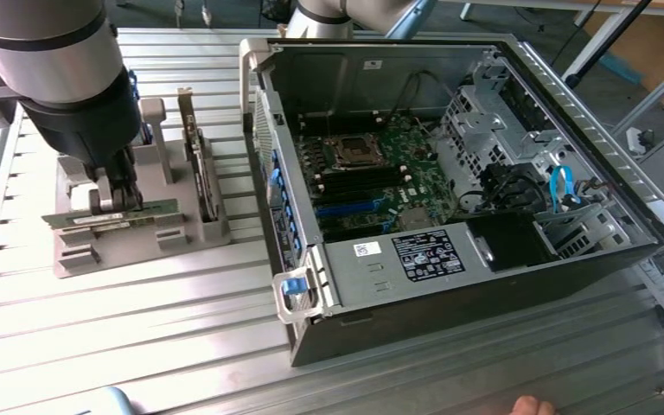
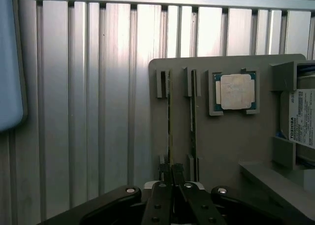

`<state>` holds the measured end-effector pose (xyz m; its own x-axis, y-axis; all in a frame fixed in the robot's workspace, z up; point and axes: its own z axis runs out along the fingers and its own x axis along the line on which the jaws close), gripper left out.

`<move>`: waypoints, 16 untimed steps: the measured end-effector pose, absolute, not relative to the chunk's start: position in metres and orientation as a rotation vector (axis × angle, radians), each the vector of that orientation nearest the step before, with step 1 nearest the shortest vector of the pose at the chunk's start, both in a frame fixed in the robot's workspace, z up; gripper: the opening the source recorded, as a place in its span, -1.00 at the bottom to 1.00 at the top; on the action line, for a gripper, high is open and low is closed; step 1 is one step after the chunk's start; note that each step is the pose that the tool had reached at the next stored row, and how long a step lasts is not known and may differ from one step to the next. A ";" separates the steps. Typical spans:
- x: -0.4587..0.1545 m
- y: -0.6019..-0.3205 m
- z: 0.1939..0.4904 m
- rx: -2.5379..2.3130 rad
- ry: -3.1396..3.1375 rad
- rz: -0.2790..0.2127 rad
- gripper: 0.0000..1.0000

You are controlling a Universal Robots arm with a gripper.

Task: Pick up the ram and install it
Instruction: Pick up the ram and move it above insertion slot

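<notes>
The ram (image 1: 136,213) is a thin green stick with a white label, lifted on edge out of a slot of the grey holder (image 1: 200,232) at the exterior view's left. My gripper (image 1: 114,195) points straight down, fingers shut on its top edge. The wrist view looks along the ram's edge (image 2: 170,121), with my gripper (image 2: 171,172) pinched around its middle. The open computer case (image 1: 448,285) lies at the exterior view's right, its motherboard (image 1: 407,186) and memory slots (image 1: 361,183) exposed.
A second thin board (image 2: 193,119) stands in the parallel slot. The holder also carries a square silver processor (image 2: 235,91), a hard drive (image 2: 301,117) and an upright expansion card (image 1: 200,160). A person's hand (image 1: 534,405) shows at the front edge of the slatted metal table (image 1: 136,337).
</notes>
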<state>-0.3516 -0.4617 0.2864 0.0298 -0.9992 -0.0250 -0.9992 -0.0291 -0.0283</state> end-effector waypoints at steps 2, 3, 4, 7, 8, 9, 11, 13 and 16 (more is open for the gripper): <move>-0.351 -0.462 0.290 -2.227 2.162 -0.003 -0.76; -0.351 -0.462 0.292 -2.227 2.162 -0.003 -0.76; -0.350 -0.462 0.294 -2.227 2.162 -0.003 -0.76; -0.350 -0.462 0.300 -2.227 2.162 -0.003 -0.76; -0.349 -0.462 0.302 -2.227 2.162 -0.003 -0.76; -0.349 -0.462 0.304 -2.227 2.162 -0.003 -0.76; -0.348 -0.462 0.307 -2.227 2.162 -0.003 -0.76; -0.348 -0.462 0.311 -2.227 2.162 -0.003 -0.76; -0.347 -0.462 0.316 -2.227 2.162 -0.003 -0.76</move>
